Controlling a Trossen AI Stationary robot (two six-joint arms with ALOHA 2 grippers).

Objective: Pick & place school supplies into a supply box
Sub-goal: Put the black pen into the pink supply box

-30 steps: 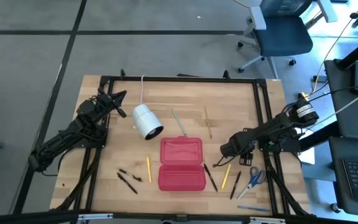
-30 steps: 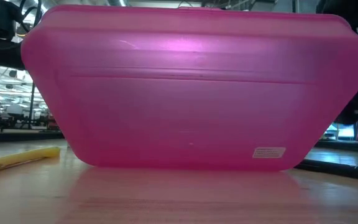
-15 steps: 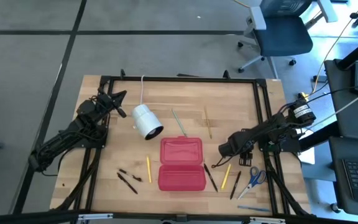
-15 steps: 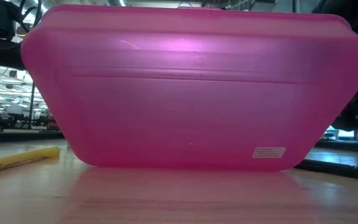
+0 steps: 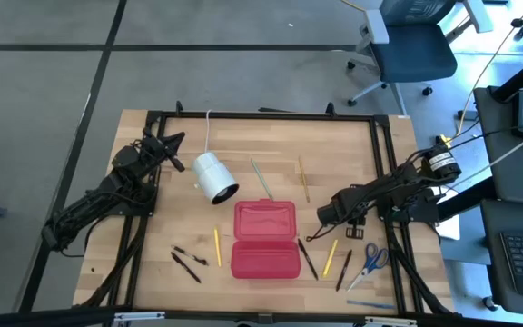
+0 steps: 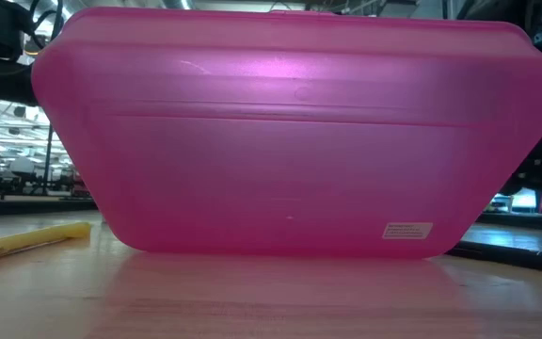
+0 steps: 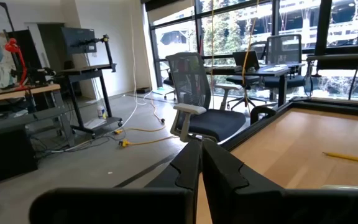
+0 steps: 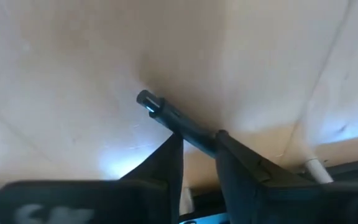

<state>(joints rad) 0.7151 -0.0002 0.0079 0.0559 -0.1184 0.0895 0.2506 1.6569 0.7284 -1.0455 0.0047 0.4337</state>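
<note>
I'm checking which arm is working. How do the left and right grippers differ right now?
The left gripper sits at the table's far left corner, fingers shut on nothing; the right gripper is down beside the red box, fingers closed on a black pen. The left points off toward the room, the right at the tabletop. Both are dark two-finger grippers.

Overhead camera looks straight down on the whole table (image 5: 352, 136); low camera sits tight against the red supply box (image 6: 290, 141), shared with overhead at six o'clock.

Pen (image 8: 179, 121) tail hidden behind hand (image 8: 197, 155) fingers
</note>
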